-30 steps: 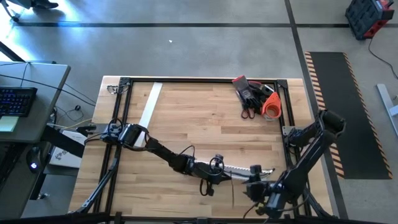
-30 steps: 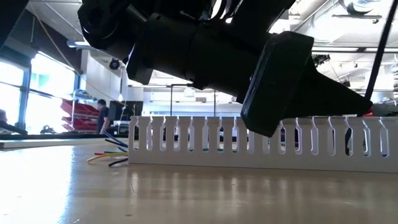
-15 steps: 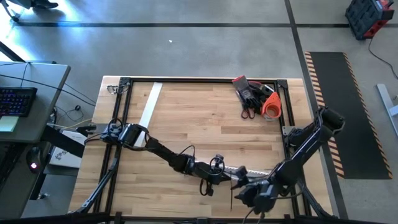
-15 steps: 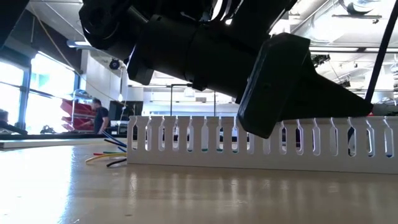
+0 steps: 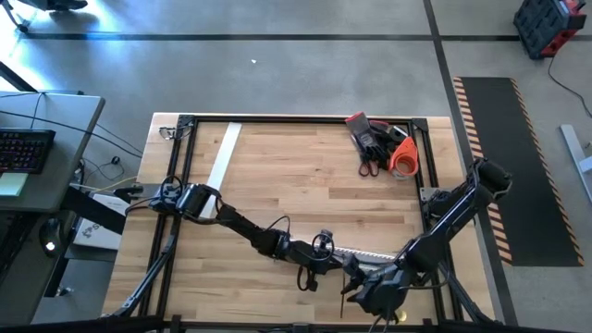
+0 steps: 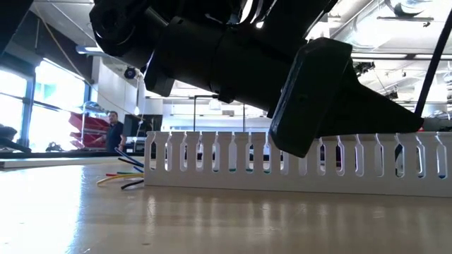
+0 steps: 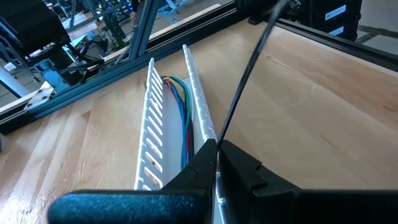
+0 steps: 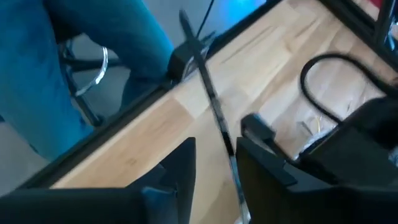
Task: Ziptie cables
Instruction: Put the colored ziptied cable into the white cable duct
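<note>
A white slotted channel (image 5: 375,252) lies near the table's near edge, also seen in the low view (image 6: 282,159). Coloured wires (image 7: 181,106) lie inside it; their ends (image 6: 121,178) stick out of one end onto the table. My left gripper (image 5: 326,257) sits around the channel's middle, shut on a thin black zip tie (image 7: 245,68). My right gripper (image 5: 356,289) is just nearward of it, open, its fingers standing on either side of the zip tie (image 8: 208,93). Whether they touch the tie, I cannot tell. My left gripper (image 7: 216,158) pinches the black zip tie between its two fingers at its lower end (image 7: 221,134), right over the channel's near wall (image 7: 200,106). The strip rises straight and slanted out of the fingers, clear of the table.
A red, black and orange heap of tools (image 5: 379,143) lies at the far right corner. A flat white strip (image 5: 222,155) lies at the far left. A black frame (image 5: 181,176) borders the table. A person in blue trousers (image 8: 74,62) sits beyond the near edge.
My right gripper has moved along the near edge toward the table's left, closing in on my left gripper and the zip tie. My left gripper has kept its hold.
</note>
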### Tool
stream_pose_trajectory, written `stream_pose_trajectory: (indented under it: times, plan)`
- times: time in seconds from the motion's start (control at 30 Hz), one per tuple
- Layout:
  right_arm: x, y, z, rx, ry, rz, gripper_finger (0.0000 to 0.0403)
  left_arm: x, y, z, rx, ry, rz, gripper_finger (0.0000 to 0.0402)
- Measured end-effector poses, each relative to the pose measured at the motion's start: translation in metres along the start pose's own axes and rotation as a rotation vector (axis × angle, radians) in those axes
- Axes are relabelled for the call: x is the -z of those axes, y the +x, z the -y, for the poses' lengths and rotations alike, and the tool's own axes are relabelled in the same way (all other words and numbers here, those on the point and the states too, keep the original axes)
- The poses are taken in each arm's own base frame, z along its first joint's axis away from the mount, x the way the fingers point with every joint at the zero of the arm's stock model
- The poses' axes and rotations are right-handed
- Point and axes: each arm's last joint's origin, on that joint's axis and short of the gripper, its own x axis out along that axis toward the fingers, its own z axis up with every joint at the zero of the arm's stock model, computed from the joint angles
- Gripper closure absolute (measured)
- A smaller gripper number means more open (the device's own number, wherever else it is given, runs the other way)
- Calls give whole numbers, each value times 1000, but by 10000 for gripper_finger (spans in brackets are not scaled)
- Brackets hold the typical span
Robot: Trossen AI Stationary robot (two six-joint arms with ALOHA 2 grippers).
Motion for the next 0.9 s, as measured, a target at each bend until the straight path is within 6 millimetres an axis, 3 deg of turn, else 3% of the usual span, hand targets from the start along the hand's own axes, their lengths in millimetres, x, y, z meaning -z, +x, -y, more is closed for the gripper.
stream_pose_trajectory:
  times: [0.23,0.47,0.63,0.77,0.9]
  plan:
    - [-5,-1,13,7,27,23,324,0,0,0,0,-1,0,401]
    - [-6,1,18,-119,42,56,330,0,0,0,0,0,0,401]
    - [-6,1,20,-90,224,49,386,0,0,0,1,2,-4,401]
    - [-7,0,10,-55,393,40,400,0,0,0,1,18,-5,401]
    - [-2,-2,-13,41,512,30,402,0,0,0,1,18,-5,401]
